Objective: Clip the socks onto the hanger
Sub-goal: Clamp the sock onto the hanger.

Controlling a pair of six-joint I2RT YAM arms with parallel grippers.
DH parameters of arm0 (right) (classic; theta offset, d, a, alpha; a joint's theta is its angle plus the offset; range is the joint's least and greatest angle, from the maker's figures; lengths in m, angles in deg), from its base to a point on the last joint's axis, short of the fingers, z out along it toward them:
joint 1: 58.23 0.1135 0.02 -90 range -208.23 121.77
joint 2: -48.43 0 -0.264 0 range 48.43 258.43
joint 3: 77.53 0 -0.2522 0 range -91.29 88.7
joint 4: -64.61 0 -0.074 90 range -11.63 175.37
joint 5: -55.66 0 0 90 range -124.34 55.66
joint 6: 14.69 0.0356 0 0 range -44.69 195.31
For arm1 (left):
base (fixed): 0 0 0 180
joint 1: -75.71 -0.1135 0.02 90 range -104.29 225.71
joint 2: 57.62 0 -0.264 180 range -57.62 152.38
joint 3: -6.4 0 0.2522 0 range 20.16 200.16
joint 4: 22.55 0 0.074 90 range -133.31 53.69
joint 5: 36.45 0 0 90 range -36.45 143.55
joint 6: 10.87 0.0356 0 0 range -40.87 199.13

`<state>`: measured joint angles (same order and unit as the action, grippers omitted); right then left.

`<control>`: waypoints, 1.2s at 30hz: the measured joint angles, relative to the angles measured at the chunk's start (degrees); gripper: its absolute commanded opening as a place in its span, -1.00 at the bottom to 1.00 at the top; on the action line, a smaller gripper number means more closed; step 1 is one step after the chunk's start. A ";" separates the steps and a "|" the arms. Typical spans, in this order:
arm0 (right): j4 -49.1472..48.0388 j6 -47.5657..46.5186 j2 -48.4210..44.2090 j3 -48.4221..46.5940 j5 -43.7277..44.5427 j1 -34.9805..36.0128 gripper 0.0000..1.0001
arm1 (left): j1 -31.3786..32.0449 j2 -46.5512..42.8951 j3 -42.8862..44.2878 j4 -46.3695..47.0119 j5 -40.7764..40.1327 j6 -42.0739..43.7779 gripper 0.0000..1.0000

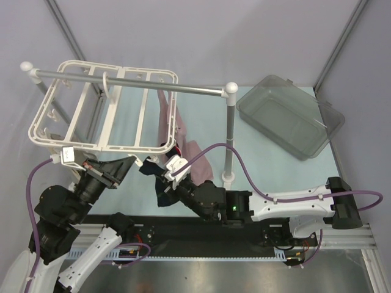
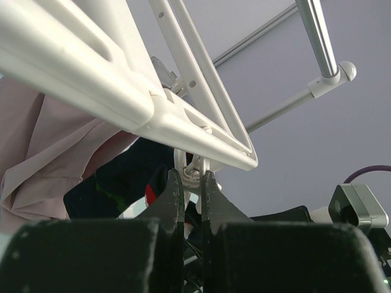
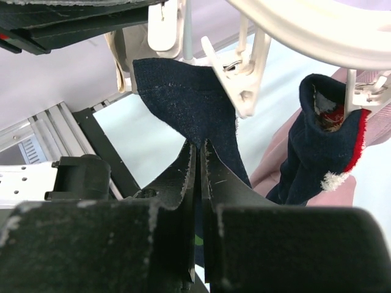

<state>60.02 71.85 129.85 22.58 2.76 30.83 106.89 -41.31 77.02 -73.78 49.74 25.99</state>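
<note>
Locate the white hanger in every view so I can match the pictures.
Top external: hanger at upper left, hooked on the silver rail.
Left wrist: its thick bars slant from upper left to centre.
Right wrist: its rim, across the top right, and clips along the top.
Shared landmark: the pink cloth hanging by it.

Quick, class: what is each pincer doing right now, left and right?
Left pincer: closed on a white hanger clip.
Right pincer: closed, holding a navy sock.

top view looks down from behind — wrist views look up, close under the hanger (image 2: 79, 73)
</note>
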 measured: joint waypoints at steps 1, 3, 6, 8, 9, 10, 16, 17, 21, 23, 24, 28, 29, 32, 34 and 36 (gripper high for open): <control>-0.02 0.07 0.00 -0.02 0.02 -0.09 -1.00 | 0.00 0.00 0.00 0.00 0.00 -0.02 -1.00; 0.00 0.24 0.02 -0.04 0.00 -0.33 -1.00 | 0.00 0.00 0.00 0.00 0.00 -0.02 -1.00; 0.07 0.28 0.02 -0.35 -0.02 -0.59 -1.00 | 0.00 0.00 0.00 0.02 0.02 -0.02 -1.00; 0.11 0.28 0.15 -0.96 -0.07 -0.81 -1.00 | 0.00 0.00 0.00 0.02 0.02 -0.07 -1.00; 0.09 0.28 0.33 -1.49 -0.07 -0.94 -1.00 | 0.00 0.00 0.00 0.02 0.02 -0.24 -1.00; 0.09 0.28 0.52 -1.99 -0.07 -1.05 -1.00 | 0.00 0.00 0.00 0.02 0.04 -0.35 -1.00; 0.04 0.26 1.99 -4.09 -0.74 -1.42 -1.00 | 0.00 0.00 0.00 0.02 0.13 -0.42 -1.00; 0.04 0.28 2.21 -4.20 -0.92 -1.55 -1.00 | 0.00 0.00 0.00 0.02 0.15 -0.42 -1.00; 0.35 0.46 3.04 -4.63 -1.81 -1.81 -1.00 | 0.00 0.00 0.00 0.02 0.15 -0.42 -1.00; 0.39 0.46 3.30 -4.70 -2.21 -1.81 -1.00 | 0.00 0.00 0.00 0.02 0.17 -0.42 -1.00; 0.39 0.46 3.39 -4.72 -2.40 -1.81 -1.00 | 0.00 0.00 0.00 0.02 0.17 -0.42 -1.00; 0.28 0.46 3.45 -4.72 -3.02 -1.81 -1.00 | 0.00 0.00 0.00 0.02 0.55 -0.44 -1.00; 0.20 0.46 3.45 -4.72 -3.13 -1.81 -1.00 | 0.00 0.00 0.00 0.02 0.61 -0.44 -1.00; -0.26 0.44 3.45 -4.72 -3.43 -1.77 -1.00 | 0.00 0.00 0.00 0.02 0.79 -0.46 -1.00; -0.57 0.39 3.45 -4.72 -3.52 -1.75 -1.00 | 0.00 0.00 0.00 0.04 0.90 -0.46 -1.00; -0.92 0.26 3.45 -4.74 -3.56 -1.64 -1.00 | 0.00 0.00 0.00 0.04 1.01 -0.61 -1.00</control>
<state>59.11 72.11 133.31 17.83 -0.80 29.19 106.89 -41.31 77.02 -73.74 50.74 25.38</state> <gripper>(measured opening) 0.022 0.071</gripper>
